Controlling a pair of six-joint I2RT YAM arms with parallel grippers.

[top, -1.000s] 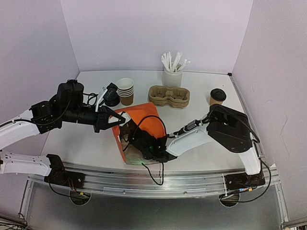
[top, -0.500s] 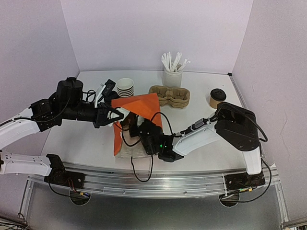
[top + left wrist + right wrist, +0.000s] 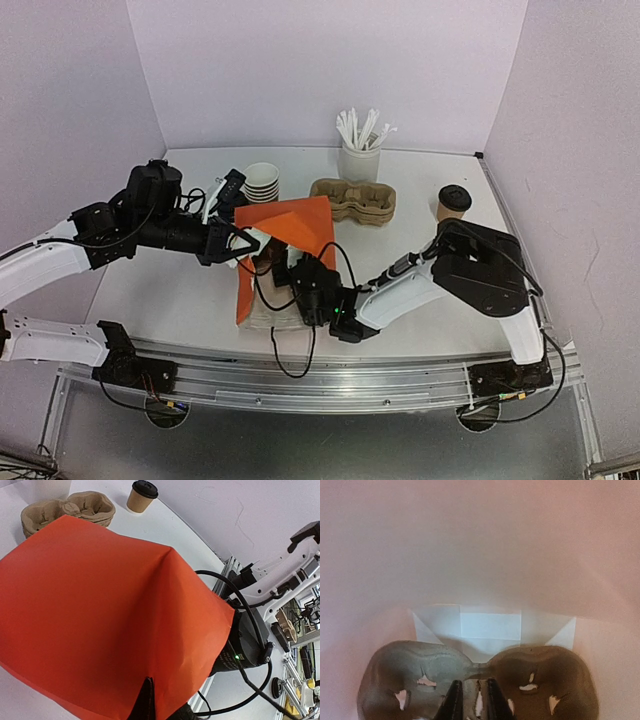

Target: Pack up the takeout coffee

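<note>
Nearest you, the right arm (image 3: 420, 285) rises from its base to a raised elbow. Its forearm then runs low and leftward across the surface (image 3: 170, 290), with the wrist pushed into the mouth of the orange bag (image 3: 285, 225). A small green light glows on that wrist.

Inside the bag, your right fingers (image 3: 454, 705) stand a narrow gap apart, straddling the middle rib of a pulp cup carrier (image 3: 420, 680) that lies on the pale bag floor. You cannot tell whether they are pinching the rib or are clear of it. Beyond the carrier, the bag's folded bottom seam shows as a white rectangle.

Your left arm (image 3: 110, 235) comes in from the left with its elbow high and its forearm pointing right. The left fingers (image 3: 147, 700) are together, clamped on the rim of the orange bag and holding its upper wall up off the surface.

The takeout coffee (image 3: 453, 203) is not near either set of fingers. It stands upright with its black lid on, at the far right of the surface, well apart from the bag and just right of the stack of carriers (image 3: 352, 200). From the left wrist you see it beyond the bag's top edge.

Farther back and to the left is a stack of lidless cups (image 3: 262, 188). A white pot of stirrers (image 3: 361, 150) stands by the back wall.
</note>
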